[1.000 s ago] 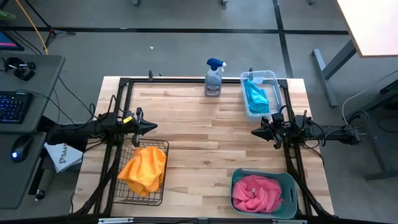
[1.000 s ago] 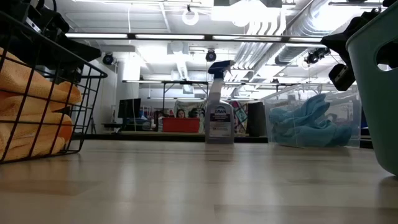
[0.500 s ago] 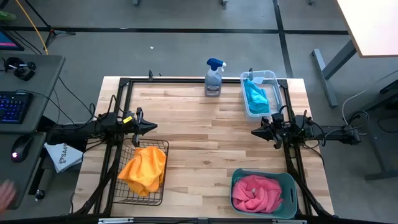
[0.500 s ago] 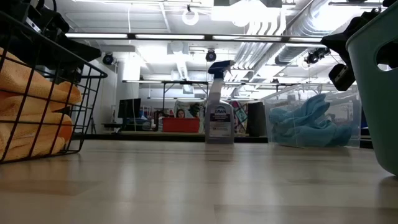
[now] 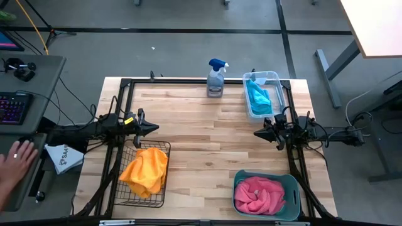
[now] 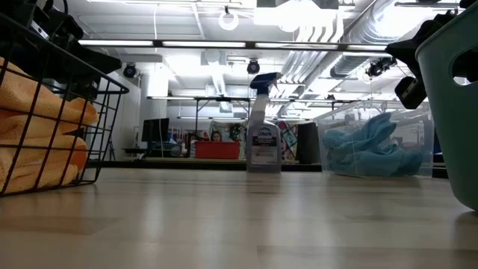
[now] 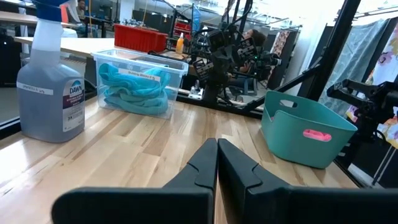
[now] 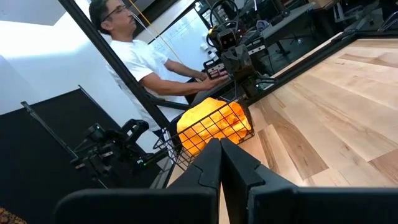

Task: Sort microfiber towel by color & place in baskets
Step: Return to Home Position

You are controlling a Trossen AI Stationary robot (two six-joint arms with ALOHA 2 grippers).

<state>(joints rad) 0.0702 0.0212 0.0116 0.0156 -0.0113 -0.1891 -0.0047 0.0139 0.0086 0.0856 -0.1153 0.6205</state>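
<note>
Every towel lies in a container. The orange-yellow towel [image 5: 146,169] fills the black wire basket [image 5: 123,198] near the table's left near corner. Pink towels [image 5: 258,194] lie in the teal basket [image 5: 295,188] at the right near corner. Turquoise towels [image 5: 258,98] sit in the clear tub [image 5: 277,80] at the far right. My left gripper [image 5: 156,129] hovers shut just beyond the wire basket's far rim. My right gripper [image 5: 256,133] hovers shut between the tub and the teal basket. Both point toward the table's middle.
A grey spray bottle with a blue trigger [image 5: 216,78] stands at the far edge, left of the tub. Bare wood spans the table's middle [image 5: 207,138]. A person's hand [image 5: 14,160] rests on the desk left of the table, beside a keyboard [image 5: 14,108].
Both arms and all towels have kept still. A person's hand has come into view at the desk left of the table and moved up toward the mouse.
</note>
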